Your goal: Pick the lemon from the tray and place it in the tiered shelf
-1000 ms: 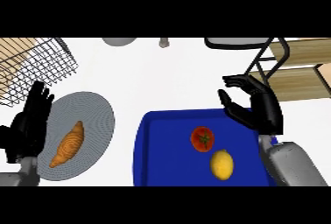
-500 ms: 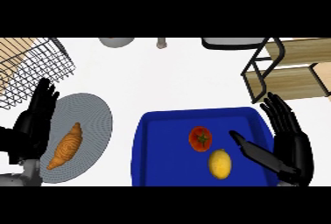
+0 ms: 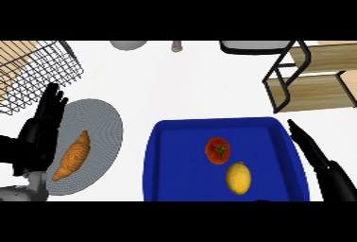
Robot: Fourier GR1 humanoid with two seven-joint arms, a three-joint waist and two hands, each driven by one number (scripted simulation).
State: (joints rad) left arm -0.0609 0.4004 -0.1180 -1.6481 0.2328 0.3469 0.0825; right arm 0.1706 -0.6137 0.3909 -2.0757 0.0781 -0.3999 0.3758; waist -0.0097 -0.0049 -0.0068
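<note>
A yellow lemon (image 3: 238, 177) lies in the blue tray (image 3: 178, 160), near its lower right, just below a red tomato (image 3: 217, 150). My right hand (image 3: 322, 163) is at the tray's right edge, low in the view, fingers straight and open, holding nothing; it is a short way right of the lemon. The tiered shelf (image 3: 314, 78), with wooden boards in a black frame, stands at the upper right. My left hand (image 3: 40, 130) rests open at the left edge, fingers up.
A grey plate (image 3: 101, 127) with a croissant (image 3: 73, 156) sits left of the tray. A black wire basket (image 3: 31, 75) stands at the upper left. Grey objects (image 3: 129, 45) line the far edge of the white counter.
My right hand has come down and back from near the shelf to the tray's right edge, sinking partly out of view. The lemon has stayed put; the left hand has moved slightly right.
</note>
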